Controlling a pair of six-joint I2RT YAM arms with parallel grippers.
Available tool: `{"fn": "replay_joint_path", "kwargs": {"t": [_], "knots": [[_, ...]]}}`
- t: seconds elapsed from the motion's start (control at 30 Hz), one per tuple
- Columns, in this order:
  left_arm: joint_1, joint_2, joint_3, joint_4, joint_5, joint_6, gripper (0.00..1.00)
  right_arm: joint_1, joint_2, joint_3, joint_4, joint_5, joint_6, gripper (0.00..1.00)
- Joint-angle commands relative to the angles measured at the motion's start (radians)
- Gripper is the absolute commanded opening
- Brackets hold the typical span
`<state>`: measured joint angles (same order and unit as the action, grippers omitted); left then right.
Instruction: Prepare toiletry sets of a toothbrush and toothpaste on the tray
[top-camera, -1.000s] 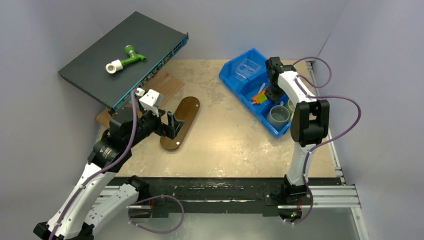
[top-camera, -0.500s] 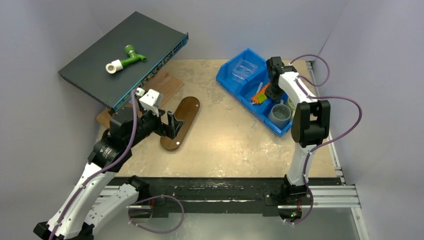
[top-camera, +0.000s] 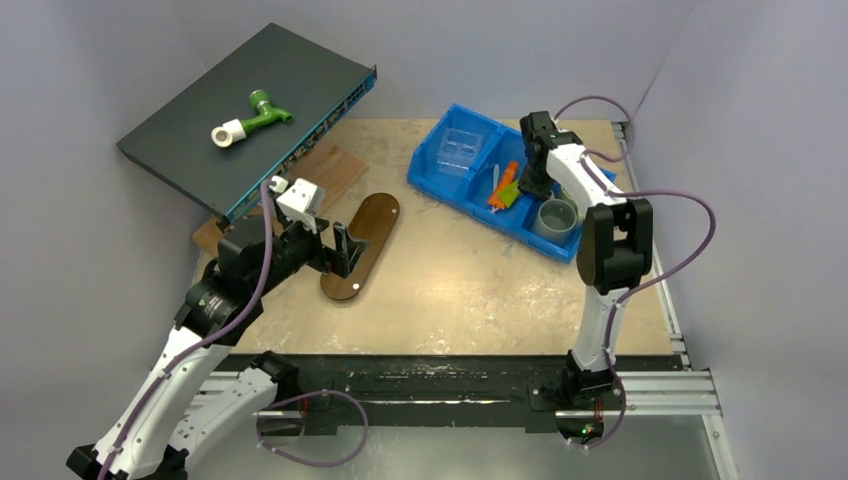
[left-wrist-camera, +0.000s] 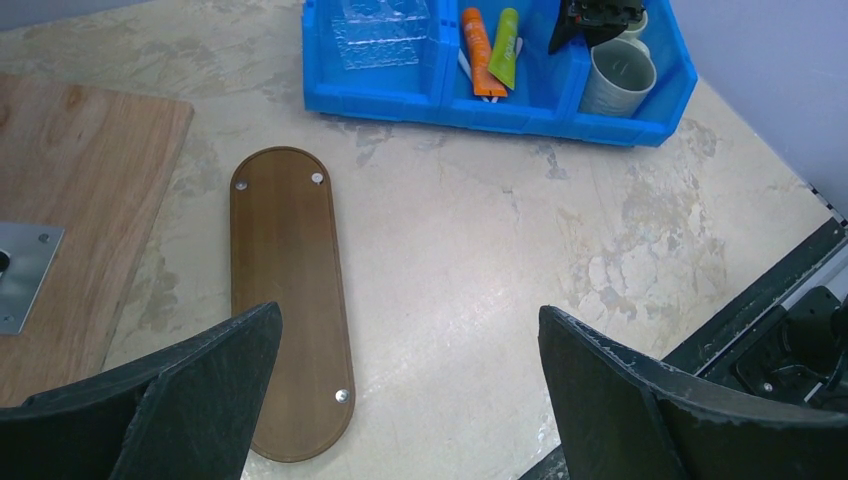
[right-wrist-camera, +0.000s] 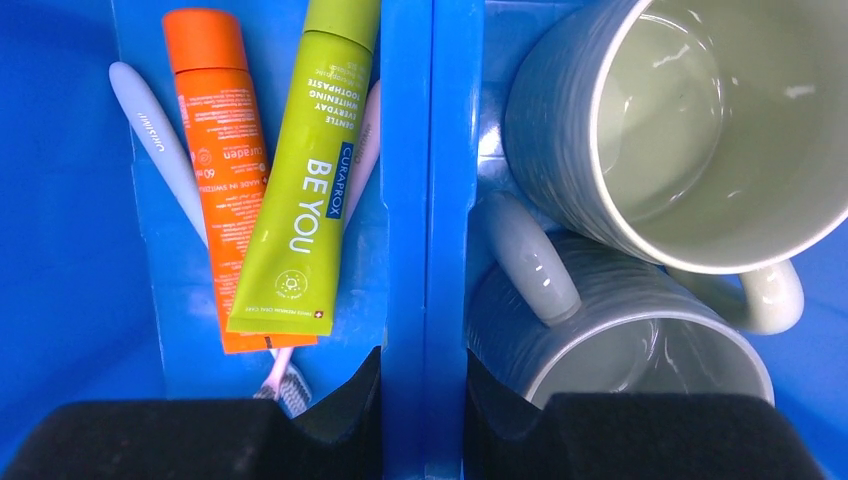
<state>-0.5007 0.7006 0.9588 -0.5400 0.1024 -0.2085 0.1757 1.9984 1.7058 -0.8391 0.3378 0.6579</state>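
Note:
The dark-brown oval tray (top-camera: 366, 232) (left-wrist-camera: 285, 290) lies bare on the table at left centre. My left gripper (top-camera: 345, 250) (left-wrist-camera: 408, 315) hovers open over its near end, holding nothing. An orange tube (right-wrist-camera: 220, 150) (top-camera: 503, 185), a lime-green tube (right-wrist-camera: 310, 180), a pale blue toothbrush (right-wrist-camera: 160, 140) and a pink toothbrush (right-wrist-camera: 272, 372) lie together in the middle compartment of the blue bin (top-camera: 470, 205) (left-wrist-camera: 480, 110). My right gripper (top-camera: 533, 185) (right-wrist-camera: 425, 375) is shut on the bin's divider wall (right-wrist-camera: 430, 200), one finger in each compartment.
Two grey mugs (right-wrist-camera: 700, 130) (right-wrist-camera: 610, 350) fill the bin's right compartment and a clear plastic insert (top-camera: 460, 150) the left one. A dark network switch (top-camera: 250, 75) with a green-white pipe fitting (top-camera: 250, 118) leans at the back left over a wooden board (top-camera: 330, 165).
The blue bin has slid left toward the table's middle and turned, pulled by my right gripper on its divider. The left arm has stayed put.

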Motion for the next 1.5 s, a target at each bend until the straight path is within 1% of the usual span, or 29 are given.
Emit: {"fn": "replay_joint_path", "kwargs": {"t": [0.0,0.2,0.4,0.43,0.47,0.6,0.77,0.83,1.07,1.13,1.23,1.33,1.47], "knots": [[-0.002,-0.012,0.002,0.026,0.003,0.004,1.00,0.070,-0.016,0.139,0.108,0.009,-0.115,0.00],[-0.002,-0.016,-0.003,0.027,0.006,0.005,1.00,0.083,0.001,0.174,0.156,-0.012,-0.180,0.00],[-0.002,-0.010,-0.004,0.025,0.008,0.005,1.00,0.084,0.018,0.210,0.154,-0.024,-0.204,0.00],[-0.002,-0.008,-0.004,0.025,0.008,0.005,1.00,0.084,0.018,0.216,0.151,-0.025,-0.203,0.03],[-0.002,-0.005,-0.003,0.025,0.008,0.005,1.00,0.083,0.017,0.220,0.145,-0.026,-0.199,0.13],[-0.002,0.012,-0.006,0.027,0.008,0.003,1.00,0.083,-0.012,0.227,0.138,-0.023,-0.193,0.41],[-0.002,0.052,-0.008,0.031,-0.013,-0.012,1.00,0.084,-0.084,0.222,0.120,-0.016,-0.181,0.58],[-0.002,0.076,-0.004,0.031,-0.026,-0.026,1.00,0.084,-0.121,0.202,0.117,-0.025,-0.169,0.63],[-0.002,0.200,0.048,0.002,-0.093,-0.126,1.00,0.085,-0.276,0.091,0.125,-0.094,-0.165,0.65],[-0.002,0.246,0.079,-0.026,-0.124,-0.173,1.00,0.085,-0.327,0.050,0.142,-0.115,-0.165,0.69],[-0.002,0.326,0.113,-0.044,-0.167,-0.238,0.99,0.085,-0.410,-0.031,0.193,-0.210,-0.146,0.71],[-0.002,0.390,0.133,-0.042,-0.204,-0.286,0.95,0.086,-0.484,-0.108,0.233,-0.311,-0.119,0.71],[-0.002,0.462,0.131,-0.029,-0.268,-0.349,0.91,0.093,-0.576,-0.214,0.266,-0.369,-0.102,0.69]]}}
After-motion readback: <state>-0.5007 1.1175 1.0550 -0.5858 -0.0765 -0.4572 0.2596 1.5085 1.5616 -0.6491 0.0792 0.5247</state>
